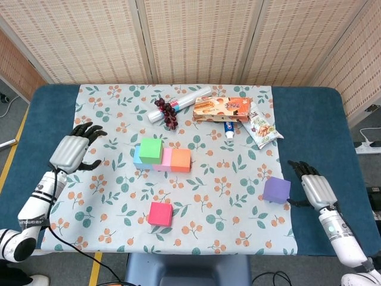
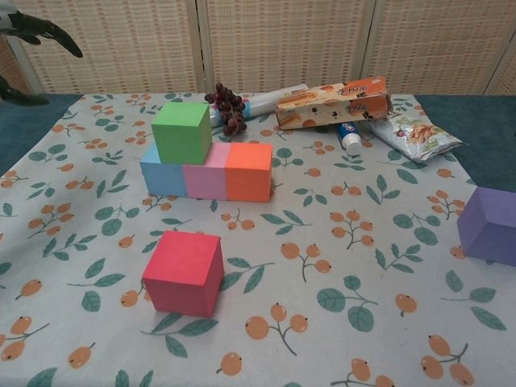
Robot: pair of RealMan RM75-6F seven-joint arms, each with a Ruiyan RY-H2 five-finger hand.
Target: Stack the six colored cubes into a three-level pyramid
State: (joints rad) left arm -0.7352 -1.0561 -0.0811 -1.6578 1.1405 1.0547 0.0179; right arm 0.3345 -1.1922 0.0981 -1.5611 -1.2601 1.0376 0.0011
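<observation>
**A:** Start from the head view. Where are the cubes?

**B:** Three sit side by side in a touching row on the floral cloth that covers the middle of the blue table: the blue cube at the left end, mostly hidden, then the pink cube, then the orange cube. The green cube stands on top of the row at its left end. The red cube lies alone nearer the front edge, well apart from the row. The purple cube sits at the cloth's right edge.

**A:** And the hands?

**B:** The left hand hangs over the cloth's left edge, fingers spread, holding nothing, well away from the row. The right hand is just beside the purple cube, fingers apart and empty; I cannot tell whether its thumb touches the cube.

**A:** Anything behind the cubes?

**B:** A bunch of grapes, a white tube, an orange box, a small tube and a snack bag, all along the far side.

**A:** Now the chest view.

**B:** The green cube rests upright over the blue cube and part of the pink cube, with the orange cube closing the row. The red cube is nearest the camera. The purple cube is cut off by the right edge. Only dark fingertips of the left hand show at the top left corner, spread in the air. The right hand is out of this view.
</observation>
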